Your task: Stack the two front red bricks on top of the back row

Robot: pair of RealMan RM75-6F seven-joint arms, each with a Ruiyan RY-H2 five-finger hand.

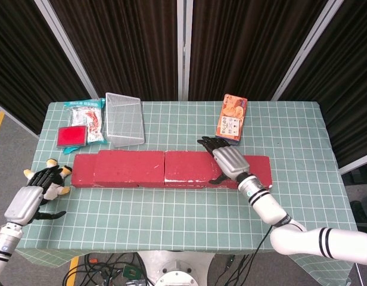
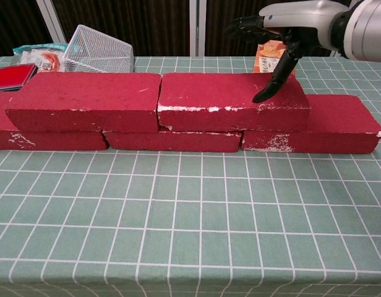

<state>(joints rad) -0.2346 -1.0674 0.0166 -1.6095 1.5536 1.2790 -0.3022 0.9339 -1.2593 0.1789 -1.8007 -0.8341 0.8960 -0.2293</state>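
Head view: hovering over the second stacked brick, right robot hand spread, gripping nothing; both front bricks already sitting atop the back row (release step, judging by this). Left robot hand moving at the worktop edge, holding nothing.

Chest view: right robot hand open, fingertips raised above the brick's top. Next: pulling clear.
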